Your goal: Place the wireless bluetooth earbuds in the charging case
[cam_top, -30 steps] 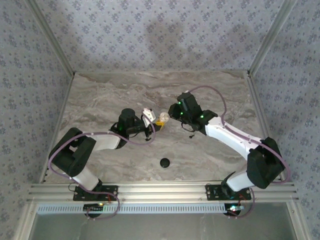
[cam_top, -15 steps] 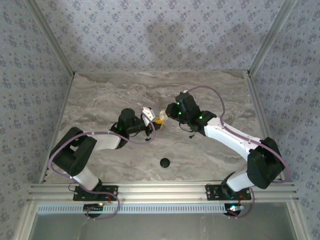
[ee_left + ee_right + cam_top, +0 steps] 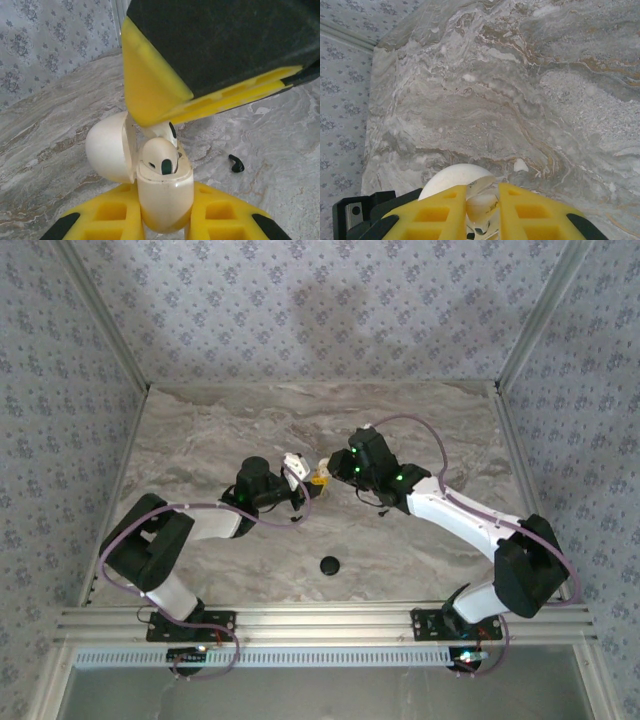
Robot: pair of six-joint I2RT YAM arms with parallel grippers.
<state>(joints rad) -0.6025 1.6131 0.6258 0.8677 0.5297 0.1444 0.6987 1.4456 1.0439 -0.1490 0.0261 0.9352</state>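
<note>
My left gripper (image 3: 164, 202) is shut on the white charging case (image 3: 165, 195) and holds it upright, its lid (image 3: 106, 152) swung open to the left. One white earbud (image 3: 159, 156) sits in the case's mouth. My right gripper (image 3: 482, 200) is part open over a second white earbud (image 3: 482, 207), and its yellow fingers (image 3: 150, 95) hang right over the open case with that earbud (image 3: 169, 131) at the rim. A black earbud (image 3: 236, 164) lies on the marble to the right of the case. From above, the left gripper (image 3: 300, 480) and the right gripper (image 3: 325, 475) meet at mid-table.
A black round disc (image 3: 330, 565) lies on the marble table (image 3: 200, 430) nearer the arm bases. Patterned walls close the table on the far, left and right sides. A small white speck (image 3: 520, 165) shows on the marble beyond the right fingers.
The right arm has crept slightly left, bringing its gripper closer over the case. The left arm has stayed still with the case.
</note>
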